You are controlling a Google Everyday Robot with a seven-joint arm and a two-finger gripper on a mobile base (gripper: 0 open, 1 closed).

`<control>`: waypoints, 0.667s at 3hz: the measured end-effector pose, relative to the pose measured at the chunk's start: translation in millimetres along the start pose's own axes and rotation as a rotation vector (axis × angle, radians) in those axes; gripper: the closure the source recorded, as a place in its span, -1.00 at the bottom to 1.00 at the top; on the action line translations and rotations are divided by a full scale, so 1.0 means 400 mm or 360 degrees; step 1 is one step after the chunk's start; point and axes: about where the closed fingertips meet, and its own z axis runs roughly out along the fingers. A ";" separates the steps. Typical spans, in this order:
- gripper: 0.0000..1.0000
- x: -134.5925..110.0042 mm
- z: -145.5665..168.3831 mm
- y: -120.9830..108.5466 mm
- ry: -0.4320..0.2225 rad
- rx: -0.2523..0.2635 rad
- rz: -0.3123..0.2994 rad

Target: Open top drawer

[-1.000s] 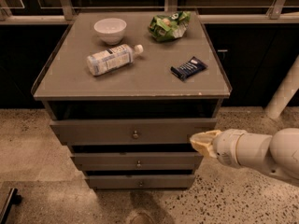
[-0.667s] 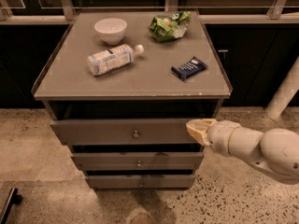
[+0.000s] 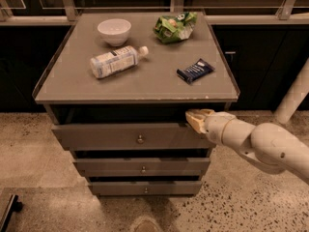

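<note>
I see my gripper (image 3: 195, 120) at the right end of the top drawer (image 3: 106, 137), in the dark gap under the worktop (image 3: 145, 86) edge, which overhangs close above it. The drawer's front and knob (image 3: 140, 139) face open floor (image 3: 34, 144); a white post (image 3: 294, 98) stands well off beyond my arm.

I've got the table (image 3: 145, 88) with three drawers stacked under its top. On top: bowl (image 3: 114, 31) back left, bag (image 3: 175, 26) back right, bottle (image 3: 116, 62) lying on its side in front of the bowl, wrapped bar (image 3: 195, 71) front right. Top drawer (image 3: 106, 137) sits above the middle drawer (image 3: 111, 167), with the bottom drawer (image 3: 116, 188) lowest. My gripper (image 3: 195, 120) is at the top drawer's upper right corner, right of its knob (image 3: 140, 139).
</note>
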 end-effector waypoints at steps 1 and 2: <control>1.00 -0.001 0.067 -0.014 0.0028 0.0020 0.0010; 1.00 0.017 0.134 -0.022 0.0122 0.0055 -0.0024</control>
